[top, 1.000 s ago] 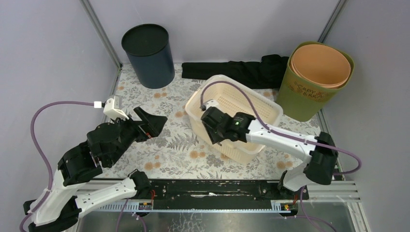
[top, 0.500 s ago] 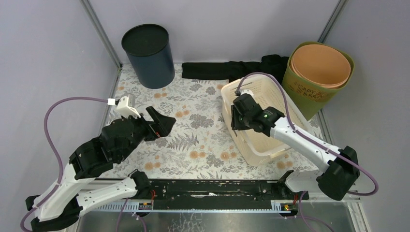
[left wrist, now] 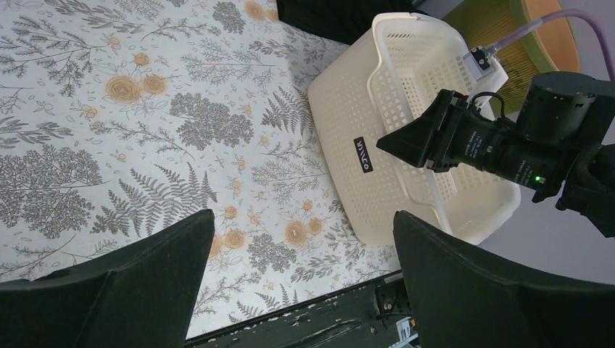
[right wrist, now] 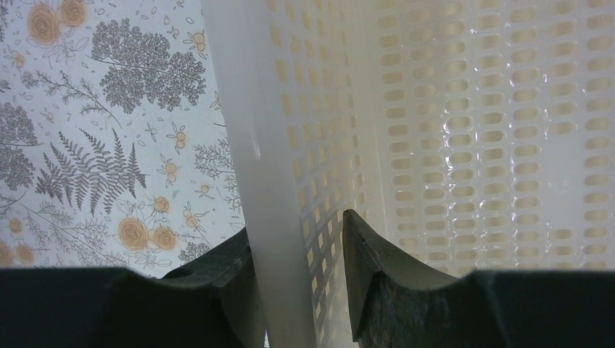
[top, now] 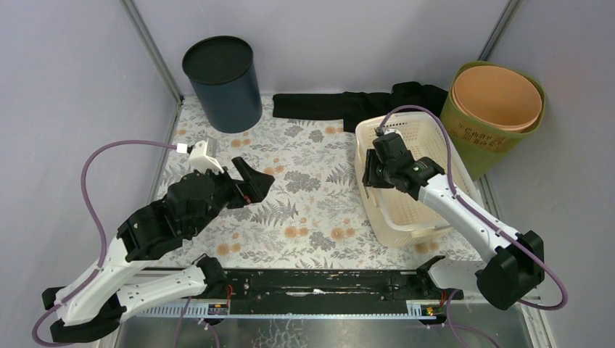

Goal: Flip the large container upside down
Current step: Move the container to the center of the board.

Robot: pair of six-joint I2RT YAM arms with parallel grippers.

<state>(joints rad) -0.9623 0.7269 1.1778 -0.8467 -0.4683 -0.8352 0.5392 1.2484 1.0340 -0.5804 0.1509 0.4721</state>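
The large container is a cream perforated basket (top: 410, 217) at the right of the floral mat, open side up and somewhat tilted. My right gripper (top: 371, 174) is shut on its left wall near the rim. In the right wrist view the wall (right wrist: 290, 145) runs between the two fingers (right wrist: 232, 254), one outside and one inside. The left wrist view shows the basket (left wrist: 406, 94) with the right gripper (left wrist: 410, 141) clamped on it. My left gripper (top: 254, 190) hangs wide open over the mat, left of the basket, with nothing between its jaws (left wrist: 303, 217).
A dark blue round bin (top: 221, 83) stands at the back left. A green perforated bin holding an orange one (top: 497, 119) touches the basket's far right corner. Black cloth (top: 341, 105) lies along the back wall. A black rail (top: 312, 283) runs along the near edge.
The right gripper has carried the basket to the right and toward the back, turning it. The green bin has shifted slightly right. The left arm has reached a little further right.
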